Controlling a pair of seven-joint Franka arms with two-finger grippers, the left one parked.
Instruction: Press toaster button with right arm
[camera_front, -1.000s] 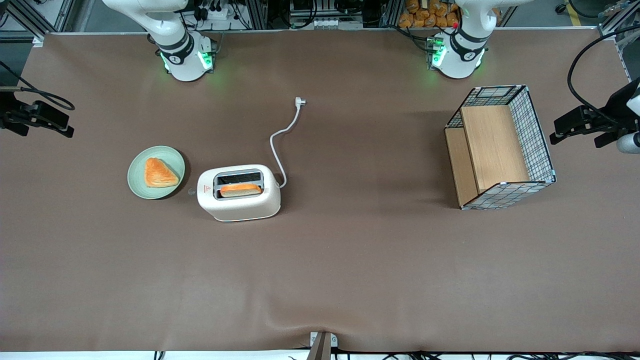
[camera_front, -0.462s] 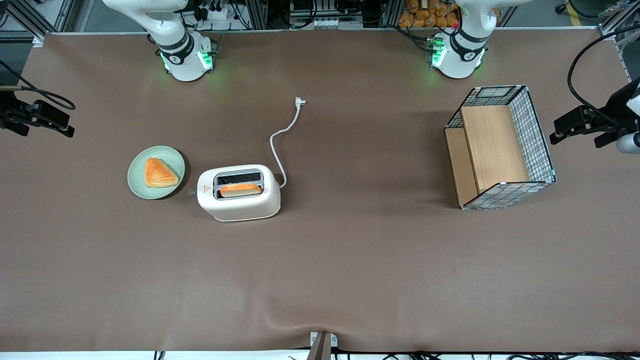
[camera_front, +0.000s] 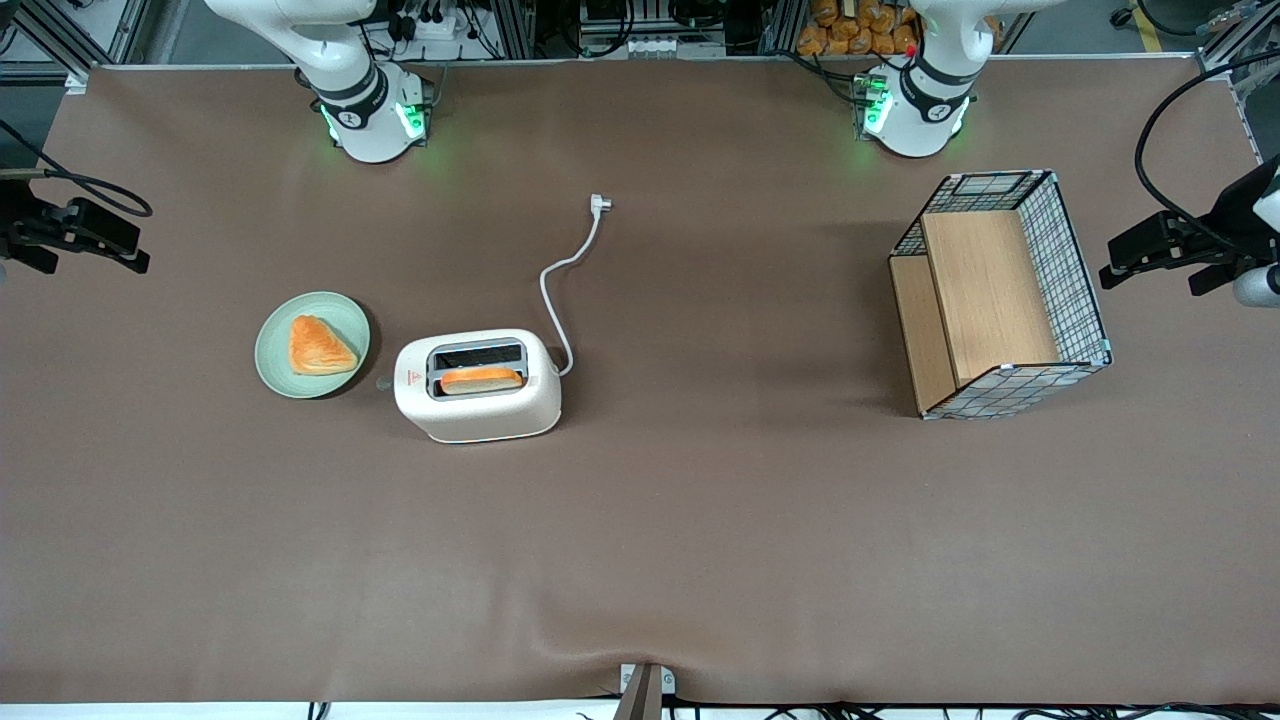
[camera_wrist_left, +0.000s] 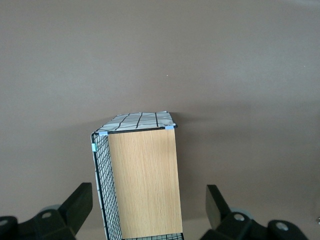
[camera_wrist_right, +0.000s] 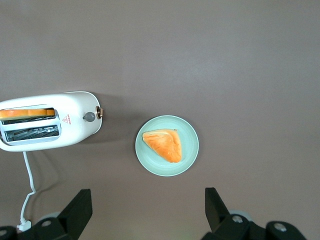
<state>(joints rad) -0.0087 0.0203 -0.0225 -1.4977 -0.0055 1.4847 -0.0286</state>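
Observation:
The cream-white toaster (camera_front: 478, 386) stands mid-table with a toast slice in the slot nearer the front camera. It also shows in the right wrist view (camera_wrist_right: 49, 121). Its white cord (camera_front: 565, 275) trails away toward the arm bases. The small grey toaster button (camera_wrist_right: 89, 116) sticks out of the toaster's end that faces the plate (camera_front: 381, 381). My right arm (camera_front: 345, 75) rises from its base out of the front view. Its gripper (camera_wrist_right: 146, 196) hangs open and empty, high above the table, apart from the toaster and button, over bare cloth beside the plate.
A pale green plate (camera_front: 345, 318) (camera_wrist_right: 190, 150) with a triangular pastry (camera_front: 319, 346) lies beside the toaster's button end. A wire-and-wood basket (camera_front: 1000, 292) lies toward the parked arm's end. A black wrist part with a cable (camera_front: 75, 235) shows at the working arm's table end.
The black wrist part with its cable at the working arm's end has not moved. Toaster, plate and basket have not moved.

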